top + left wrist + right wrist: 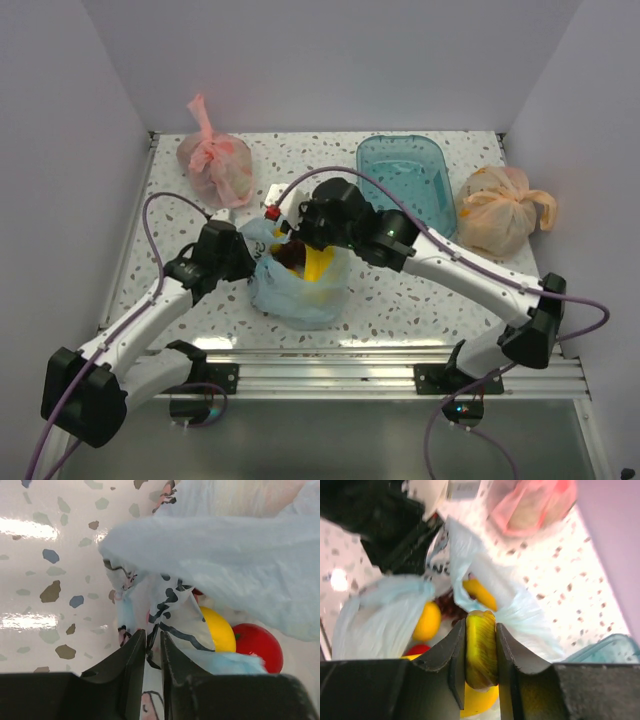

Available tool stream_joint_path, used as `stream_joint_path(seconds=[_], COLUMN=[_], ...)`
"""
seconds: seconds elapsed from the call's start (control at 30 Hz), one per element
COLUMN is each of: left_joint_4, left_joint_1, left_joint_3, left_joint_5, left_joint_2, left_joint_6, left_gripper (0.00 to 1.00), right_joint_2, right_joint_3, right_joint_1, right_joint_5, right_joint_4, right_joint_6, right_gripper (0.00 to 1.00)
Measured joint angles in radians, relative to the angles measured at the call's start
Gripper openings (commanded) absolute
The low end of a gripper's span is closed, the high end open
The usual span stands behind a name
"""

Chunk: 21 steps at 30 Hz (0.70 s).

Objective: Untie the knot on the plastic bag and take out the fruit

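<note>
The light blue plastic bag [300, 290] sits open at the table's middle front. My left gripper [243, 258] is shut on its printed left rim [165, 605]. My right gripper [312, 238] is over the bag's mouth and shut on the yellow banana bunch [481, 650], which hangs over the opening [318, 265]. Inside the bag, the left wrist view shows a yellow round fruit [218, 628] and a red apple [257, 645]. The right wrist view shows the yellow round fruit [427, 621], the red apple [417, 650] and dark grapes [449, 607].
A tied pink bag [215, 165] lies at the back left. An empty teal tub [405, 180] stands at the back middle. A tied orange bag [500, 210] lies at the right.
</note>
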<state>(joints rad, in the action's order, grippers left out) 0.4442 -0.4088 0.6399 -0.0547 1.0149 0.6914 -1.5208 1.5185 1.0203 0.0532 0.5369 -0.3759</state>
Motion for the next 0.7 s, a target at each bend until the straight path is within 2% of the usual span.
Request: stream_joint_path(seconds=[0.17,0.4,0.53,0.7], left_joint_4=[0.051,0.090,0.089,0.091], left_joint_1=[0.000,0.026,0.042,0.047], left_joint_3=[0.095,0.336,0.398,0.386], left_joint_5=[-0.053,-0.145,-0.175,-0.138], left_joint_2=[0.027,0.137,0.172,0.164], left_joint_6=[-0.027,-0.102,-0.137,-0.156], left_gripper=[0.21,0.17,0.16,0.27], right_joint_2=[0.122,0.067,0.056,0.097], right_joint_3=[-0.094,-0.126,-0.126,-0.140], right_joint_1=[0.000,-0.007,-0.064,-0.229], right_joint_5=[0.043,0.213,0.273,0.307], right_joint_4=[-0.234,-0.451,-0.515,-0.563], right_joint_6=[0.013,0.034,0.091,0.208], right_gripper=[0.00,0.00,0.00,0.00])
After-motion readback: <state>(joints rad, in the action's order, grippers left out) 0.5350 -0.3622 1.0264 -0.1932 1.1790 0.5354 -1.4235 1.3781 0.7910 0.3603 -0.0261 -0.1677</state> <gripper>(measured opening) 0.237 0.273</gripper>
